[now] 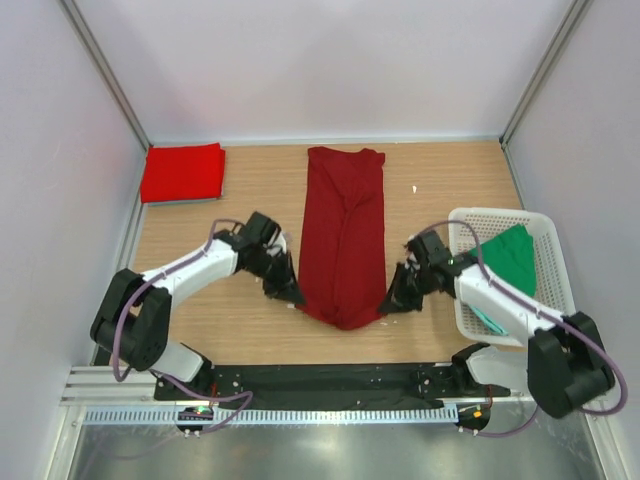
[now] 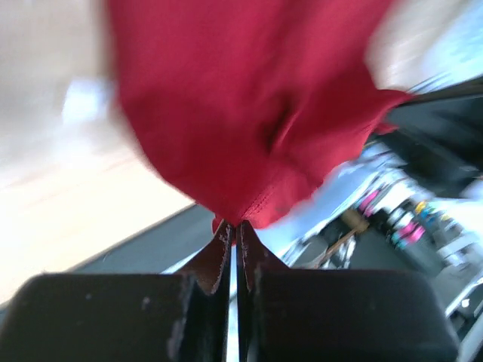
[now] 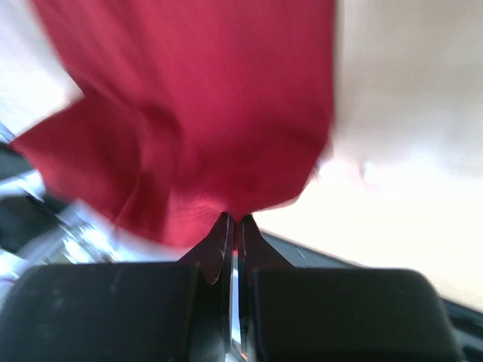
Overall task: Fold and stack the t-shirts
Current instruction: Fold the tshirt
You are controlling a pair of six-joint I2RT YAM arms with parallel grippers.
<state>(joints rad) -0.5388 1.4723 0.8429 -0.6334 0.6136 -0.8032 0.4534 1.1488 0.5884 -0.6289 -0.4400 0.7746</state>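
Lying as a long narrow strip at the middle of the bench [image 1: 440, 190], the dark maroon t-shirt [image 1: 343, 235] is extended from the far edge toward the near edge. Its near end is gripped on the left by the left tool [image 1: 292, 296] and on the right by the right tool [image 1: 388, 300], both clamped tight on the cloth. A folded bright red t-shirt [image 1: 182, 172] is placed at the far left corner. A green t-shirt [image 1: 508, 258] is contained in the white basket [image 1: 495, 220] at the right edge.
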